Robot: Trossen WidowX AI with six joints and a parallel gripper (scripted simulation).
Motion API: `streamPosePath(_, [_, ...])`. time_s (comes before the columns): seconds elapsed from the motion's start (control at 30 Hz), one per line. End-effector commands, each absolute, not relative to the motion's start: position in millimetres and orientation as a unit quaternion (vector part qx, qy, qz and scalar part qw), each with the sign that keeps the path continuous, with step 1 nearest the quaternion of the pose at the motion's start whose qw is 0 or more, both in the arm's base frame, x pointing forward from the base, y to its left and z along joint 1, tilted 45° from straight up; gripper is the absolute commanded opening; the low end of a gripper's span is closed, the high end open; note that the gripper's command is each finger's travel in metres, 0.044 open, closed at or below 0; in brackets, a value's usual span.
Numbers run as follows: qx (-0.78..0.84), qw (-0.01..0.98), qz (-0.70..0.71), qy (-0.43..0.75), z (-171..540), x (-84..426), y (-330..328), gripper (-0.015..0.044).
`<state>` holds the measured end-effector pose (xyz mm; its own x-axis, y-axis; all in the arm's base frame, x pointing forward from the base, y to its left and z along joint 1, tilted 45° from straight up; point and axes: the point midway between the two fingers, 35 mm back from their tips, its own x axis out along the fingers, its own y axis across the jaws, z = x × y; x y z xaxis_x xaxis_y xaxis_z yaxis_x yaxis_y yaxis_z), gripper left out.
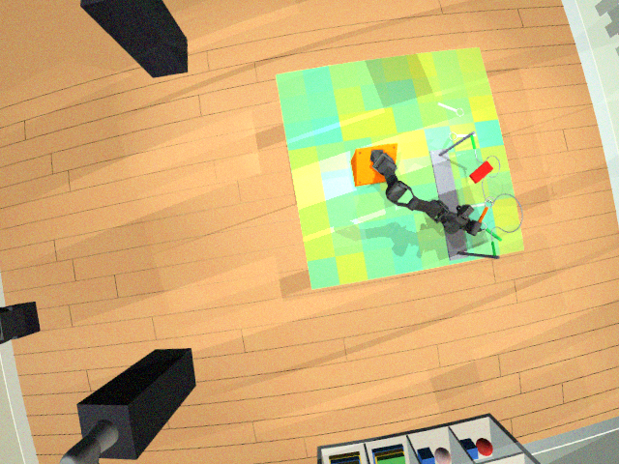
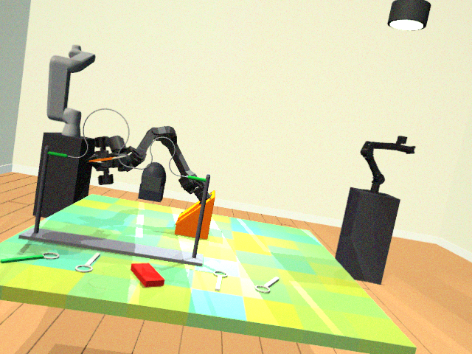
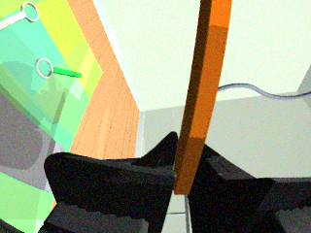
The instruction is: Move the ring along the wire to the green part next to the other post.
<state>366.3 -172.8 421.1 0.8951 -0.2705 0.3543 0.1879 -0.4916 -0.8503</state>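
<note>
My gripper (image 1: 480, 226) (image 2: 95, 160) (image 3: 179, 138) is shut on the orange handle (image 1: 483, 215) (image 2: 102, 159) (image 3: 206, 83), which lies nearly level in the exterior view. Its pale ring is at the handle's far end, seen almost edge-on beside the thin grey wire (image 2: 128, 131) (image 3: 253, 88), between the wire's two large loops. Whether ring and wire touch is too small to tell. The ring is out of the wrist view. One green part (image 2: 57, 154) (image 1: 493, 248) is by the left post (image 2: 41, 190); the other green part (image 2: 197, 178) (image 1: 473, 142) is by the right post (image 2: 200, 219).
The grey stand base (image 1: 444, 174) (image 2: 114, 246) carries both posts. A red block (image 1: 481, 171) (image 2: 147, 274), a green-handled ring (image 2: 23, 259) (image 3: 67, 72) and several white-handled rings lie on the patterned table. The arm's orange mount (image 1: 367, 169) (image 2: 196, 224) is behind the stand in the exterior view.
</note>
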Motion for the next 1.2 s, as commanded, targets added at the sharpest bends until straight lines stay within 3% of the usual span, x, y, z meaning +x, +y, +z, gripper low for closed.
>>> streamPosePath(0.0, [-0.804,0.551,-0.221,0.042,405.1,367.5,-180.6,-0.015])
streamPosePath(1.17, [-0.521,0.829,-0.144,0.147,281.2,369.5,-171.7,-0.015])
